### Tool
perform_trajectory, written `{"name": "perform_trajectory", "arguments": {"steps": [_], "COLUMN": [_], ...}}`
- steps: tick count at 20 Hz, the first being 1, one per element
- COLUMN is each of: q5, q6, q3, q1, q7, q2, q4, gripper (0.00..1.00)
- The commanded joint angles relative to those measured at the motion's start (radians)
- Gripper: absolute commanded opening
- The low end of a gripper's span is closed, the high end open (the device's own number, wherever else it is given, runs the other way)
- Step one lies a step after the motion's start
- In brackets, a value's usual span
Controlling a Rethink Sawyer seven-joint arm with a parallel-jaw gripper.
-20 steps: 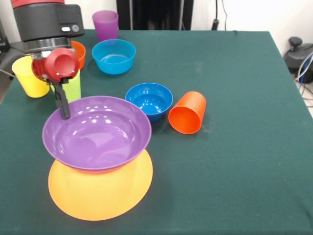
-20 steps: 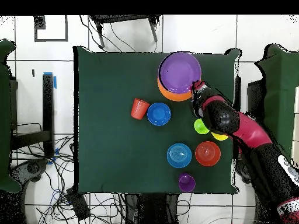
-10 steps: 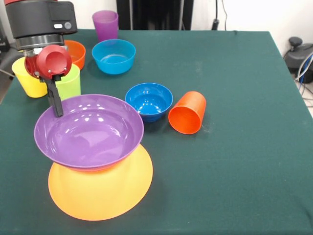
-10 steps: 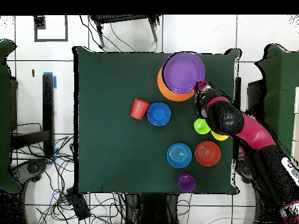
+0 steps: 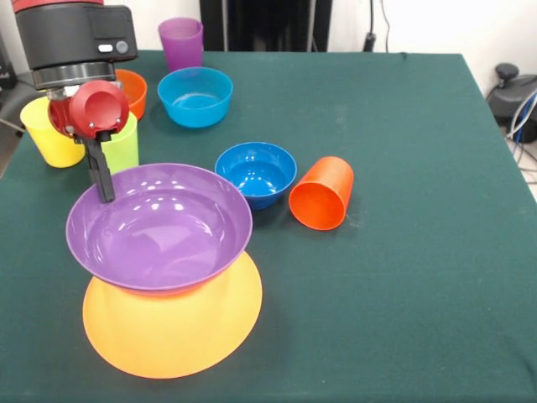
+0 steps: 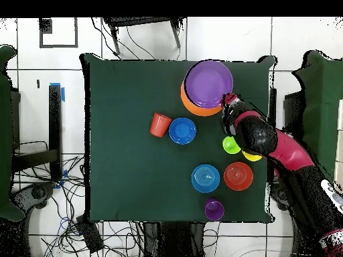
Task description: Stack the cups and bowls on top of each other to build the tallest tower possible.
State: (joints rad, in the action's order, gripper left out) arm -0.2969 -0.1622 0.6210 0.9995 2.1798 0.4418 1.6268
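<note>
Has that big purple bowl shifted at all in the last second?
Yes. The purple bowl slid left over the yellow-orange bowl, then partway back, ending slightly farther from the dark blue bowl.

My end effector [image 5: 104, 180] pinches the rim of the wide purple bowl [image 5: 159, 227], which sits off-centre and tilted over the very large yellow-orange bowl [image 5: 173, 323]. The orange-red cup [image 5: 322, 194] lies on its side, just beside the upright dark blue bowl [image 5: 256, 172]. Further back on the bench [image 5: 403, 210] stand the lime green cup [image 5: 122, 147], the yellow cup [image 5: 49, 133], the small orange bowl [image 5: 132, 88], the light blue bowl [image 5: 195, 96] and the purple cup [image 5: 181, 43], all upright.
</note>
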Motion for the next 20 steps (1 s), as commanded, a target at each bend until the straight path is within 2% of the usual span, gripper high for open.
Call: {"name": "perform_trajectory", "arguments": {"steps": [1,12,13,20], "q5": [-0.088,-0.093,-0.095,-0.102], "q6": [-0.037,-0.039,-0.037,-0.064], "q3": [0.022,0.023,0.021,0.037], "q1": [-0.046,-0.052,-0.053,-0.048], "q7": [-0.084,-0.092,-0.092,-0.126], "q2": [-0.052,-0.051,-0.05,-0.06], "q4": [-0.039,-0.046,-0.046,-0.064], "gripper": [0.0,0.0,1.0,1.0]}}
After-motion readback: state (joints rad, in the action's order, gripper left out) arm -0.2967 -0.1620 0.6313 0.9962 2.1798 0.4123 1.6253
